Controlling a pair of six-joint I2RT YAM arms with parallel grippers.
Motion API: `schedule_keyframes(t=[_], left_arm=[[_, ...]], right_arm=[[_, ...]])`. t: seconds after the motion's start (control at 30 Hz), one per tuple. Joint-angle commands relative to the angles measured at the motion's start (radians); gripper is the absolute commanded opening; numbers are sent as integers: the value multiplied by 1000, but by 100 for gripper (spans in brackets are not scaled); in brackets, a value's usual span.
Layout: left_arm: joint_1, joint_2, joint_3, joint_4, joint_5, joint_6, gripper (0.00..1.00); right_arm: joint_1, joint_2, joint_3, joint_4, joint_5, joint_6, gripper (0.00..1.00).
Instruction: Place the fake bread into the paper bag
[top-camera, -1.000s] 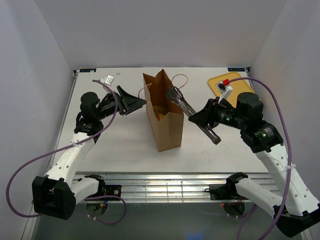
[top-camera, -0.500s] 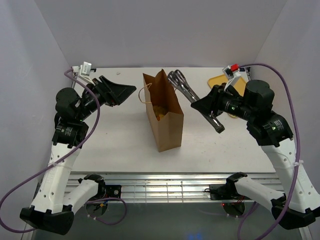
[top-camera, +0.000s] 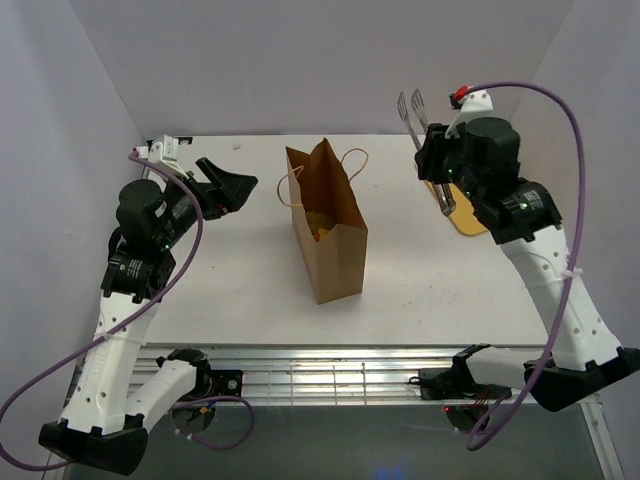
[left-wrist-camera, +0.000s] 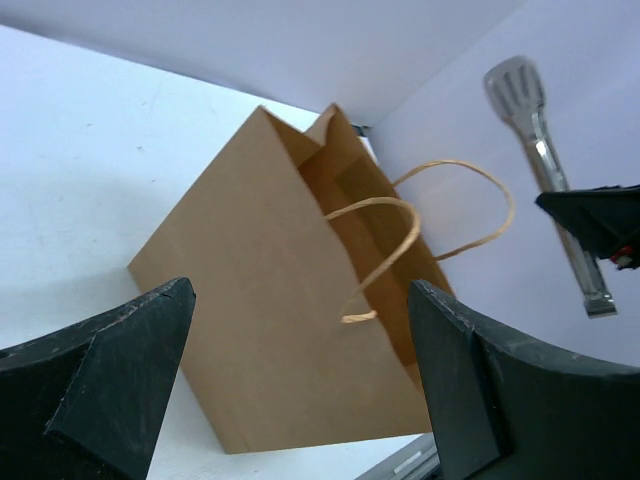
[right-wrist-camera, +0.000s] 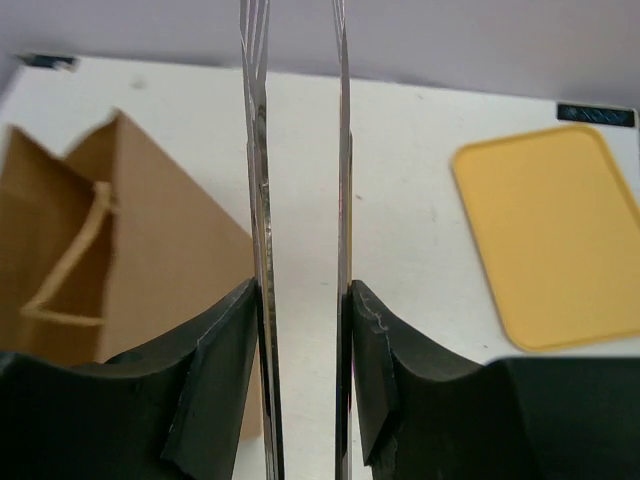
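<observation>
My right end effector (right-wrist-camera: 300, 350) is clenched on a pair of metal tongs (right-wrist-camera: 262, 200), its two fingers (right-wrist-camera: 225, 385) pressing the arms from either side. The arms run close together with a narrow gap between them. From the top view, this end effector (top-camera: 440, 165) is raised above the counter (top-camera: 240, 280), to the right of the paper bag (top-camera: 335, 250), with the tongs (top-camera: 415, 115) pointing up and away towards the back wall. A yellow tray (top-camera: 465, 215) lies flat on the counter farther right of the bag, partly hidden under my arm; in my right wrist view the tray (right-wrist-camera: 555, 240) looks bare.

My left end effector (top-camera: 225, 185) is released, its fingers (left-wrist-camera: 110, 380) spread wide and grasping nothing. It hangs in the air to the left of the bag, apart from it and aimed at it.

The bag (left-wrist-camera: 270, 300) stands upright near the middle of the counter, its mouth open and its twisted handles (left-wrist-camera: 400, 240) loose. The fake bread (top-camera: 318, 222) shows as a golden patch down inside the bag; I cannot tell how many pieces are there.
</observation>
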Motion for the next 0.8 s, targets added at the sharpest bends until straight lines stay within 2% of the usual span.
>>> schedule_keyframes(t=[0.0, 0.2, 0.33, 0.53, 0.77], left_arm=[[-6, -29, -25, -49, -97, 35, 98], [-6, -46, -57, -47, -144, 80, 98], [-6, -57, -86, -44, -150, 90, 98], [-4, -64, -117, -38, -120, 74, 98], [-6, -68, -154, -26, -108, 67, 98]], right_arm=[[-30, 18, -179, 145, 175, -114, 45], [-118, 4, -492, 453, 64, -126, 45], [-167, 53, -636, 590, -14, -118, 45], [-193, 209, -745, 726, -66, -126, 46], [-207, 393, -746, 776, -114, -138, 47]])
